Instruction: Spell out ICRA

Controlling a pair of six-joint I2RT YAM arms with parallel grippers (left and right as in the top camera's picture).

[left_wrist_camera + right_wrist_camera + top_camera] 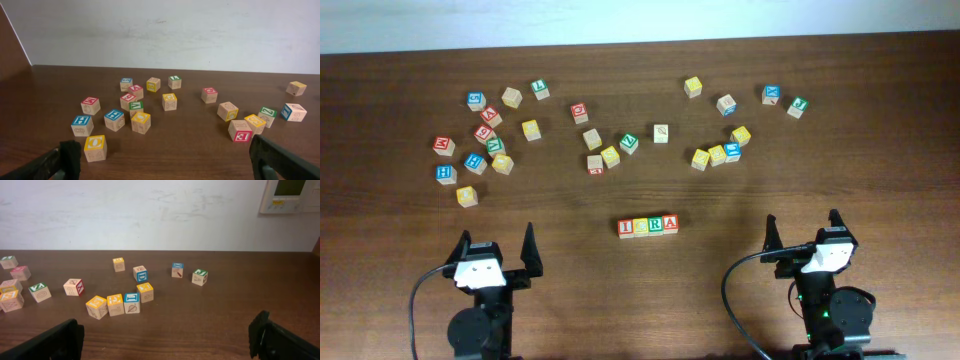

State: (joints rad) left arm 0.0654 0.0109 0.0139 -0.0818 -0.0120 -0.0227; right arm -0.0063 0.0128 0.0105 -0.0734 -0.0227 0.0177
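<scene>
Overhead: ICRA row (648, 225) sits at lower centre, four blocks touching, reads complete. Left gripper (497, 238) and right gripper (802, 222) are at the lower frame, both spread and empty.

Left wrist: left fingers (67, 156) wide apart, loose blocks (142, 122) mid-frame, row out of view.

Right wrist: right fingers (65, 339) apart, row unseen.

Risk: any arm sweep toward centre could knock the row crooked.
</scene>
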